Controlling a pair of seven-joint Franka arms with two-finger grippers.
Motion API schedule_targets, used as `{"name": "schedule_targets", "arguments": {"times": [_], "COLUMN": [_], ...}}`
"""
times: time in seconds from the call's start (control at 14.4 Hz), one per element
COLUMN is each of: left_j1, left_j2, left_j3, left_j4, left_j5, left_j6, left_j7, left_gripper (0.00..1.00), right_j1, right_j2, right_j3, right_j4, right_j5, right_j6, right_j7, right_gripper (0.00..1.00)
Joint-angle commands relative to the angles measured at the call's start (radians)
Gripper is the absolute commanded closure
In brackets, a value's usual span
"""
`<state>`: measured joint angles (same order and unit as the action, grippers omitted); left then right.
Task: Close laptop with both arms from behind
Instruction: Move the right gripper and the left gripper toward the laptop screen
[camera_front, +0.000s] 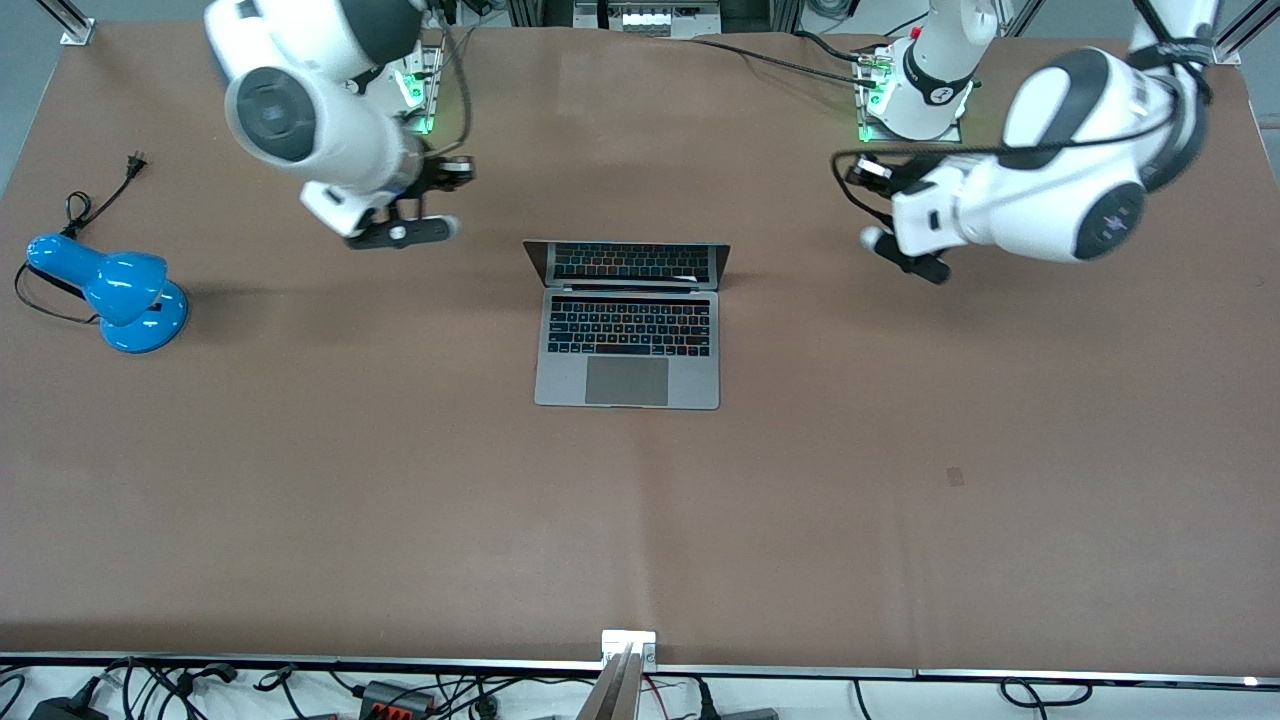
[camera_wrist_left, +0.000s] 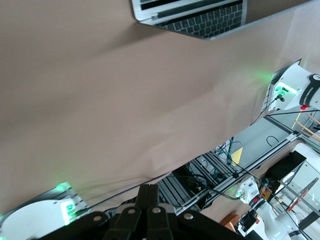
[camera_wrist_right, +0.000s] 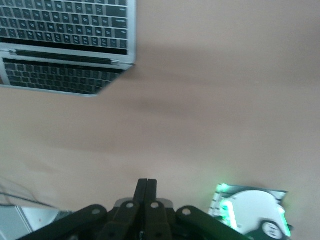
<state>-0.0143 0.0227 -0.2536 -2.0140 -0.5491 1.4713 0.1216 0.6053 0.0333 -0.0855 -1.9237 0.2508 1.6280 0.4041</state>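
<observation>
- We see a blue lamp (camera_front: 120, 290) at the right arm's end of the table (camera_front: 300, 500), well apart from everything else and no part of this job.
- Our right gripper (camera_front: 405, 232) hangs over bare table, toward the right arm's end from the laptop (camera_front: 628, 335); in the right wrist view its fingers (camera_wrist_right: 146, 192) are pressed together, holding nothing.
- The laptop sits open mid-table, keyboard toward the front camera and its screen (camera_front: 628, 263) raised on the edge nearer our bases; the hinge line, its long axis, runs from one arm's end of the table toward the other.
- Our left gripper (camera_front: 905, 255) hangs over bare table toward the left arm's end from the laptop; its fingers (camera_wrist_left: 148, 197) are also together and empty.
- We judge the two grippers about equally near, one off each end of the screen, neither touching it. To close it, each would need to come in to the screen's back and push it toward the keyboard.
</observation>
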Motion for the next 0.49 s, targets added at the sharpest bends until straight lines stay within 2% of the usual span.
{"name": "schedule_targets", "arguments": {"times": [0.0,0.21,0.42], "left_j1": [0.017,0.013,0.011], "left_j2": [-0.069,-0.067,-0.061], "left_j3": [-0.090,-0.205,-0.303], "left_j4": [-0.135,-0.186,-0.259], "left_j5": [-0.089,-0.159,-0.215], "left_j6": [0.151,0.314,0.475], "left_j7": [-0.017,-0.091,-0.100], "left_gripper": [0.99,0.99,0.99], "right_j1": [0.088,0.140,0.148], "right_j2": [0.042,0.108,0.164], "right_j3": [-0.011,-0.011,-0.011], "right_j4": [-0.018,-0.018,-0.018], "right_j5": [0.051,0.084,0.117], "right_j6": [0.085,0.160,0.187], "right_j7": [0.109,0.146,0.147], "right_gripper": [1.00,1.00,1.00]}}
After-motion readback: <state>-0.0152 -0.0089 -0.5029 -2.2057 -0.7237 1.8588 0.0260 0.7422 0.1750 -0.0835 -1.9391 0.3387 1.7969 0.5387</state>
